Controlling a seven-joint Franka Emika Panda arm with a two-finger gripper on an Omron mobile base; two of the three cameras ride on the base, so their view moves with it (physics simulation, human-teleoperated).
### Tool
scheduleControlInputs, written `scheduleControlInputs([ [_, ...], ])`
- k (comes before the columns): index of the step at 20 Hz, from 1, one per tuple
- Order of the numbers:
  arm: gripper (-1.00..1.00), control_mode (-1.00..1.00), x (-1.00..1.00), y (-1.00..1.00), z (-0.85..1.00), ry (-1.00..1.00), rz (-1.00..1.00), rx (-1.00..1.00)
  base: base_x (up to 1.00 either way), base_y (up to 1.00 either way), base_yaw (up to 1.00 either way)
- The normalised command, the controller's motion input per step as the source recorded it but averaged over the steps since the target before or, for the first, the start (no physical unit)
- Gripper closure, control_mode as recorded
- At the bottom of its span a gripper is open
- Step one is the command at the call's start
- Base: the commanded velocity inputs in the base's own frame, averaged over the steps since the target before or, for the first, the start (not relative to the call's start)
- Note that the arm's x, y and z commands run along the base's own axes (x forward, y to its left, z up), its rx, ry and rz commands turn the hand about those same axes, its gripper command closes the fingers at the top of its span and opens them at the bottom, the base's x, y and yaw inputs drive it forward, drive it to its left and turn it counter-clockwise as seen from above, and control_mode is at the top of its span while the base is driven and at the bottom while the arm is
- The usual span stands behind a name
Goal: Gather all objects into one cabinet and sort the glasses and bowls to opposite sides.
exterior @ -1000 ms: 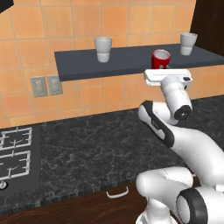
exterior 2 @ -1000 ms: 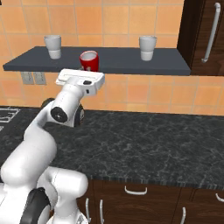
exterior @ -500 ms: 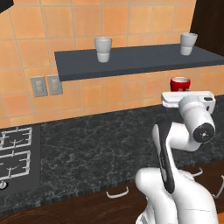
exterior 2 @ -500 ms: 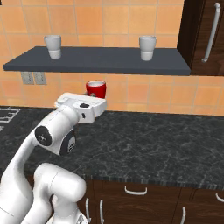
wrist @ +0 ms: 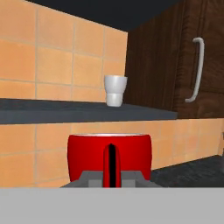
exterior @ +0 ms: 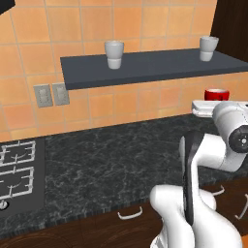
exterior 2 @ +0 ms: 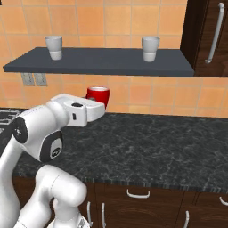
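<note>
Pincer clamped tight on red mug, holding it upright in air above dark table, below grey ledge; two white tumblers stand on ledge; cabinet door closed at right

Listed: orange tile wall, dark grey ledge, black marbled counter, outlets, stove grates, drawer handles.

glossy white rounded arm, dark joints, grey caps
</note>
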Motion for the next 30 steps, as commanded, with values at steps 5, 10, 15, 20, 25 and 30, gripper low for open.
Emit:
scheduleControlInputs([
  [5,1.00,1.00,-0.16,-0.06,-0.04,0.00,-0.01,0.00,-0.09,-0.08,0.00],
  [10,1.00,1.00,0.00,0.00,0.00,0.00,0.00,0.00,-0.13,-0.27,-0.01],
  [15,1.00,1.00,0.00,0.00,0.00,0.00,0.00,0.00,0.02,-0.63,-0.07],
  [20,1.00,1.00,0.00,0.00,0.00,0.00,0.00,0.00,0.08,-0.93,-0.14],
  [25,1.00,1.00,0.00,0.00,0.00,0.00,0.00,0.00,-0.02,-0.84,-0.14],
  [30,1.00,1.00,0.00,0.00,0.00,0.00,0.00,0.00,-0.29,-0.76,-0.14],
])
